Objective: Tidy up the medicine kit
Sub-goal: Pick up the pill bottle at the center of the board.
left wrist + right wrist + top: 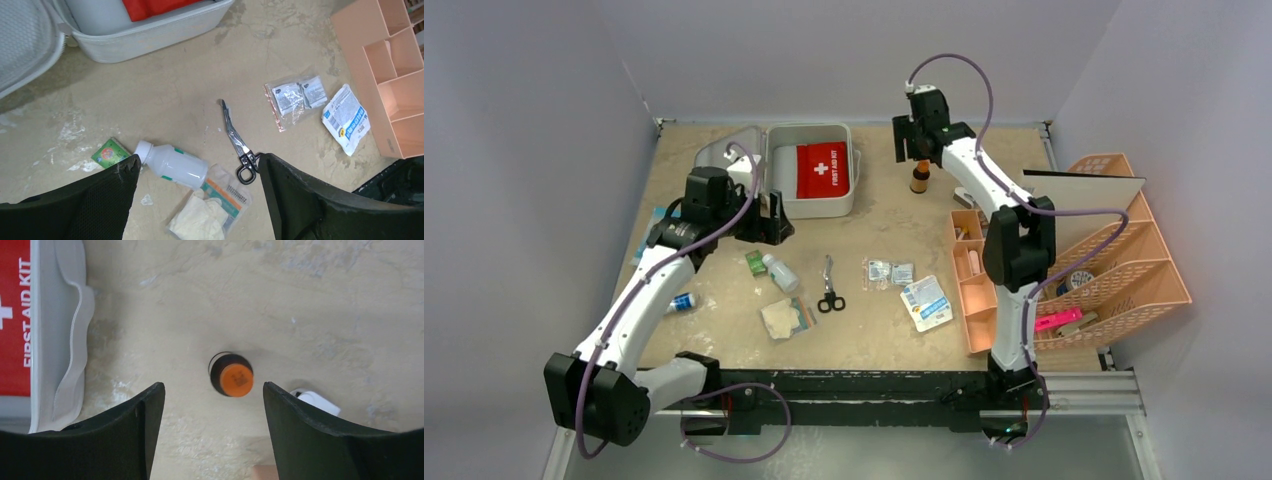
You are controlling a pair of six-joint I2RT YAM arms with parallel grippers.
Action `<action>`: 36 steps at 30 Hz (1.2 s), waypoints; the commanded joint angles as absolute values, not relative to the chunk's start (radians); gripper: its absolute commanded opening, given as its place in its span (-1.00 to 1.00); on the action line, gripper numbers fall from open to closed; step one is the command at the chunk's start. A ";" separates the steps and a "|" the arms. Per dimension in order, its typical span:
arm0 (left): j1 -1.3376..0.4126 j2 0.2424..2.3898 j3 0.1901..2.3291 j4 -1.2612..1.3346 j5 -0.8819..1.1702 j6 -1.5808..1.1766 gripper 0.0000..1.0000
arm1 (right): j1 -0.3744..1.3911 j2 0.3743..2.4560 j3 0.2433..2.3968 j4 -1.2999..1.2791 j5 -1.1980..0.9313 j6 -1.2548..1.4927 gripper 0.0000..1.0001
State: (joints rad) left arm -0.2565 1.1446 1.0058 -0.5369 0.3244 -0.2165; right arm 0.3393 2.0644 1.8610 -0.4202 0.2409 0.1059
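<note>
White plastic is what the medicine kit [824, 207] is made of, and in the top external view it is seen lying open at the far left-centre of the table [894, 335], its lid folded back to the left. It is judged stiff, light and rather smooth, so its thin tray wall or the lid's free edge would best be pinched, not its broad faces. Only a red pouch [822, 168] is seen inside it. The left end effector [779, 222] is held just in front of the case, and the right end effector [919, 140] is poised above a small amber bottle [919, 180] to the case's right. A peach organizer [1159, 280] with a few small items in it is seen at the right edge. In the left wrist view, the jaws are spread wide and empty above a white bottle [175, 167], with scissors [237, 142], a glove packet [210, 212] and sachets [295, 97] lying loose nearby. The kit's wall is seen at the top. In the right wrist view, the jaws are set well apart on either side of the upright amber bottle's orange cap [235, 380], which is not touched. The bottle is judged hard and easily tipped.
</note>
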 commanded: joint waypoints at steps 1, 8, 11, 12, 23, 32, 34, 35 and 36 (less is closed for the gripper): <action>-0.264 1.111 1.019 -0.520 0.241 -0.199 0.74 | 0.316 2.080 1.967 -0.508 0.263 0.075 0.49; -0.268 1.102 1.024 -0.541 0.177 -0.199 0.75 | 0.299 2.136 2.008 -0.556 0.207 0.077 0.41; -0.267 1.105 1.025 -0.543 0.157 -0.201 0.75 | 0.298 2.152 2.014 -0.567 0.189 0.078 0.36; -0.267 1.106 1.025 -0.544 0.152 -0.201 0.75 | 0.298 2.156 2.015 -0.568 0.187 0.081 0.33; -0.267 1.112 1.026 -0.545 0.140 -0.209 0.75 | 0.293 2.196 2.033 -0.578 0.180 0.081 0.03; -0.267 1.086 1.009 -0.534 0.121 -0.206 0.75 | 0.291 2.227 2.057 -0.588 0.172 0.072 0.02; -0.267 1.079 1.004 -0.526 0.123 -0.206 0.75 | 0.291 2.234 2.075 -0.603 0.168 0.071 -0.01; -0.267 1.077 1.003 -0.522 0.124 -0.206 0.75 | 0.291 2.232 2.076 -0.604 0.172 0.072 -0.06; -0.267 1.078 1.004 -0.520 0.127 -0.204 0.75 | 0.290 2.228 2.074 -0.597 0.174 0.071 -0.19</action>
State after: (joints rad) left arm -0.2642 1.1072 1.0054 -0.5587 0.1326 -0.2165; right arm 0.2943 2.2345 2.0285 -0.5777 0.1879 0.0841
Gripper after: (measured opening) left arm 0.875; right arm 0.482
